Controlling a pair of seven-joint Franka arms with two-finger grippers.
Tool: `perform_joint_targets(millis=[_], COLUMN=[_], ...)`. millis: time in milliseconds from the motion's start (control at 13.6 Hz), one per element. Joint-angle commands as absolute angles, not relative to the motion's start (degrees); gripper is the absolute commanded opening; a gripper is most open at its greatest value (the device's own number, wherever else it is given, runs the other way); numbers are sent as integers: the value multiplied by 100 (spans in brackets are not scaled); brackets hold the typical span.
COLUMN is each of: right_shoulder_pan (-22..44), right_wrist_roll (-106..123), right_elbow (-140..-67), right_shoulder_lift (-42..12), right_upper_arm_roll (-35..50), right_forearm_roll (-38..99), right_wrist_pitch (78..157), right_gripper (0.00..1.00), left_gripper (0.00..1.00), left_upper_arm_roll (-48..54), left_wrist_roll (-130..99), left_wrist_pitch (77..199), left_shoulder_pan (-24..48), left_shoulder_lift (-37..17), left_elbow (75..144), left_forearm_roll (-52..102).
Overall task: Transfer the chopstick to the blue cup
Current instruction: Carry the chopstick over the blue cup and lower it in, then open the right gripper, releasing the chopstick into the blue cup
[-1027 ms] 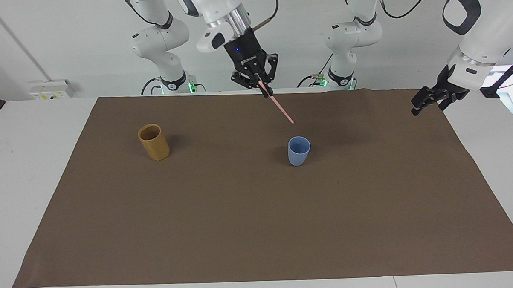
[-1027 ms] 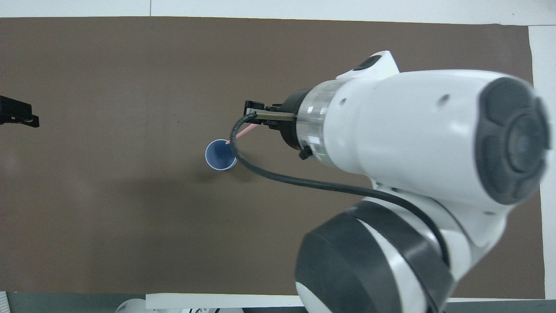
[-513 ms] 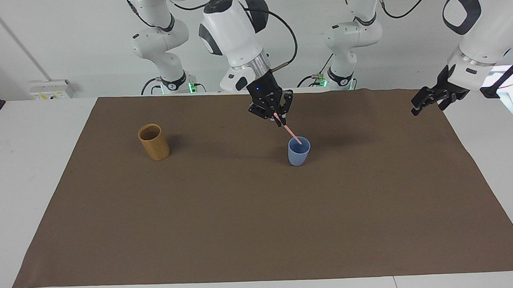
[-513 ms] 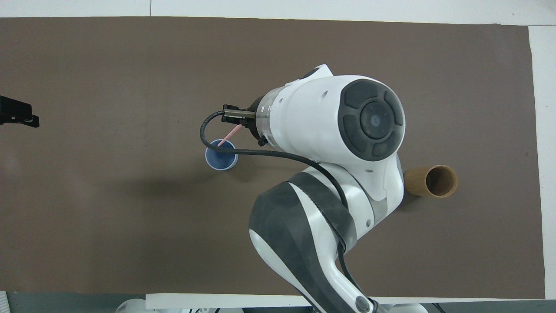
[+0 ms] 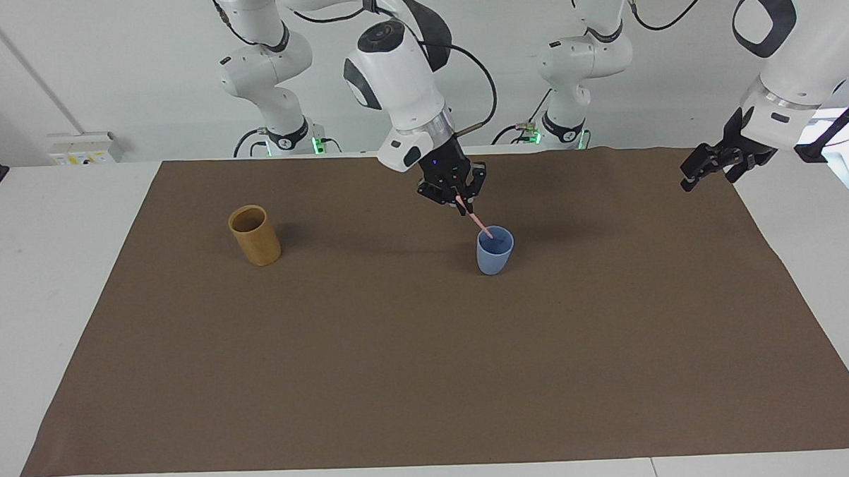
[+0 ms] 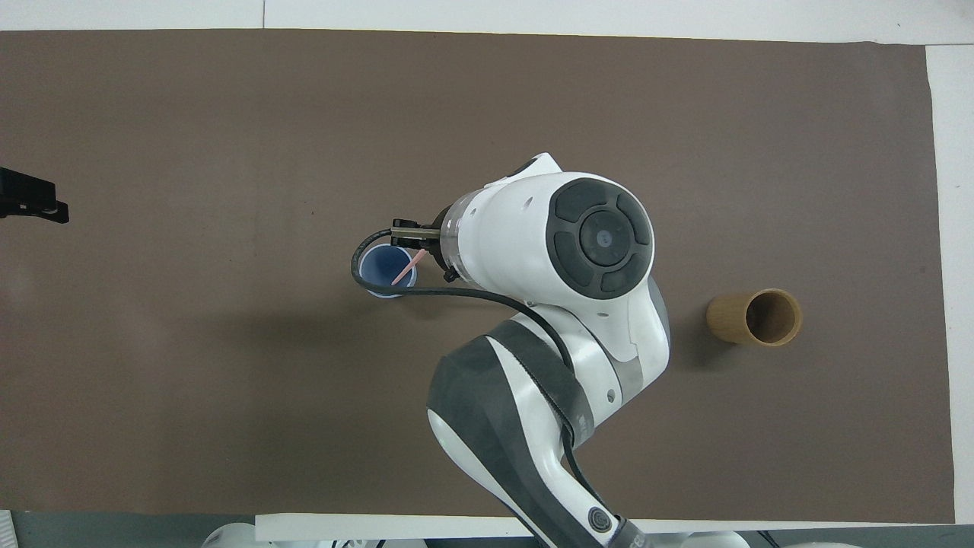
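The pale pink chopstick [image 5: 477, 221] slants down from my right gripper [image 5: 461, 203], which is shut on its upper end just above the blue cup [image 5: 494, 257]. The stick's lower tip sits inside the cup's mouth. From overhead, the chopstick [image 6: 405, 270] crosses the blue cup's [image 6: 377, 266] opening, while the right arm's wrist hides most of the gripper. The cup stands upright near the middle of the brown mat [image 5: 429, 372]. My left gripper [image 5: 707, 173] waits in the air, open, over the mat's edge at the left arm's end of the table.
A taller tan cylindrical cup [image 5: 255, 236] stands upright on the mat toward the right arm's end of the table. It shows as the tan cup [image 6: 753, 317] from overhead. White table borders the mat on all sides.
My right gripper came down toward the blue cup with the chopstick. The stick's lower tip went from above the mat into the cup's mouth. The left arm has not moved.
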State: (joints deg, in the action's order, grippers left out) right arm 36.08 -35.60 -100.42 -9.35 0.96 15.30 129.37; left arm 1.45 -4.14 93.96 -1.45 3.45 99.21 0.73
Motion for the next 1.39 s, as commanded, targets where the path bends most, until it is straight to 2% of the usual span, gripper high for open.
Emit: perform_joint_targets(millis=[0,73,293,513,660,1027,1173,1320], right_shoulder_pan=[3639,3647,3542,2938,2420,777,100,-280], right_wrist_roll=[-3525,-3533,-3507,-3332,-2772,-840,-56,489], right_elbow=[-10222,-10161,-9627,-8634,-8508,-8263,-8122,-8199], right_shoulder_lift=[-773,-800,-887,-993,-880,-98,70,167], right_upper_arm_roll=[70,70,44,44,18,-18,-26,-35], right_forearm_roll=[1477,1468,1241,153,132,132,123,53], right_wrist_pitch=[13052,13095,12974,11729,11349,9259,8432,7930], right_gripper=[82,100,100,100,100,100,100,100], left_gripper=[100,100,100,100,100,100,100,100], left_upper_arm_roll=[114,114,114,114,114,114,114,114], left_wrist_roll=[-387,-387,-387,-387,-387,-387,-387,-387], left_wrist_pitch=[9308,9308,9308,9308,9308,9308,9308,9308], left_shoulder_pan=[-123,-123,-123,-123,-123,-123,-123,-123], left_shoulder_lift=[334,334,334,334,334,334,334,334], left_elbow=[9879,9879,9879,9879,9879,9879,9879,9879], left_forearm_roll=[62,62,62,62,62,62,62,62])
